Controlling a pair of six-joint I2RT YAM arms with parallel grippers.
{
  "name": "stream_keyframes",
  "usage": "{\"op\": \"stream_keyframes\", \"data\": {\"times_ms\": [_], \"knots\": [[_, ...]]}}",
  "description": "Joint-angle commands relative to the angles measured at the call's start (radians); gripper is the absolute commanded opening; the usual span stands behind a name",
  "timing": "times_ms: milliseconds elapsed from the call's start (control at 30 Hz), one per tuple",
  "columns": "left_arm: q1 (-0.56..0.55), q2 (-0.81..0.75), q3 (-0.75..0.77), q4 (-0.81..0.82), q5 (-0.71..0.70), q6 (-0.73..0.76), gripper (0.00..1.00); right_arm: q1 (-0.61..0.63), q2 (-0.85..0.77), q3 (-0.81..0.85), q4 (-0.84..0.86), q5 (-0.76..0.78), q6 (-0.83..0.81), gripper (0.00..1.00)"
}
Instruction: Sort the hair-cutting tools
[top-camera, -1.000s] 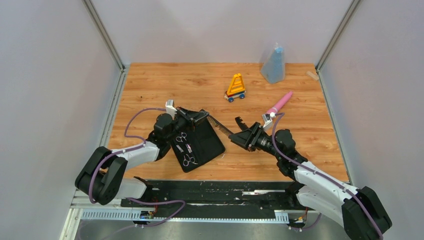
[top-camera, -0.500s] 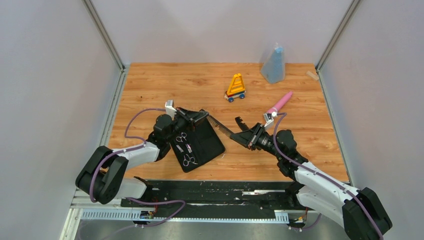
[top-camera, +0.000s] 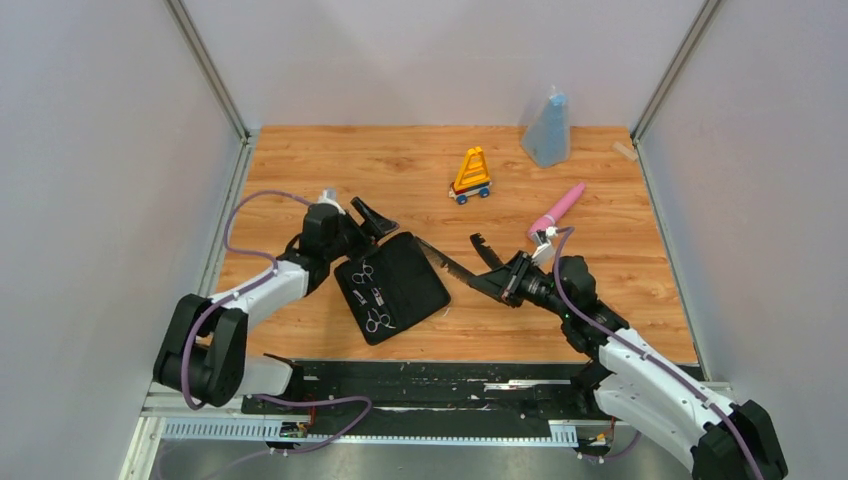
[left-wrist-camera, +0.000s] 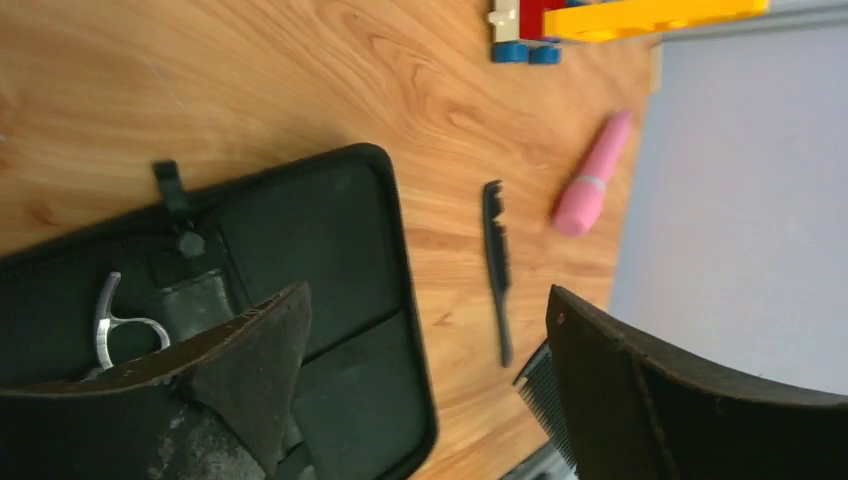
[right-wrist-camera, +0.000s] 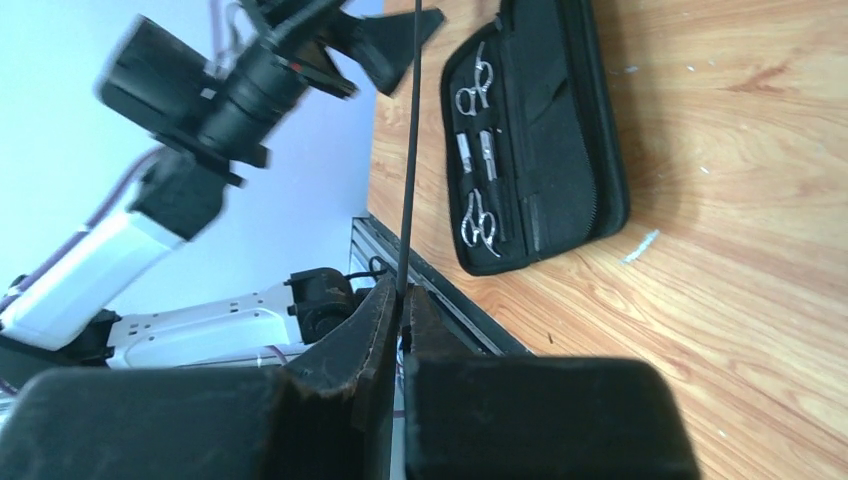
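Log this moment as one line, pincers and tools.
left pincer: open, by case corner | right pincer: shut on comb | scissors: in case | handled comb: on table

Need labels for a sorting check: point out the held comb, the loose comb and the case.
held comb (top-camera: 441, 256): top view, middle of its toothed length.
loose comb (left-wrist-camera: 497, 270): left wrist view, its middle.
case (top-camera: 418, 283): top view, bare right flap.

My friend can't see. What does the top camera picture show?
The right claw is shut on a black comb, holding it beside an open black case with two scissors inside. The left claw is open at the case's far edge; another comb lies on the wooden table.
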Motion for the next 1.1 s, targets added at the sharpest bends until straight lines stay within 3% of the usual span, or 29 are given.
{"op": "stream_keyframes", "data": {"times_ms": [0,167,367,667,900,1067], "knots": [[0.003,0.0,0.235,-0.418,-0.093,0.436,0.95,-0.033,-0.015,0.066,-0.163,-0.038,-0.058,0.0],[0.003,0.176,0.45,-0.61,-0.125,0.653,0.91,-0.059,0.07,0.115,-0.272,-0.127,-0.104,0.0],[0.002,0.354,0.555,-0.68,-0.095,0.701,0.86,-0.072,0.173,0.154,-0.338,-0.188,-0.161,0.0],[-0.014,0.416,0.497,-0.672,-0.02,0.645,0.7,-0.099,0.186,0.141,-0.435,-0.077,-0.125,0.0],[-0.035,0.374,0.389,-0.652,0.015,0.53,0.6,-0.1,0.174,0.102,-0.422,0.069,-0.054,0.0],[-0.048,0.318,0.313,-0.604,0.067,0.43,0.57,-0.101,0.267,0.132,-0.409,0.054,-0.06,0.0]]}}
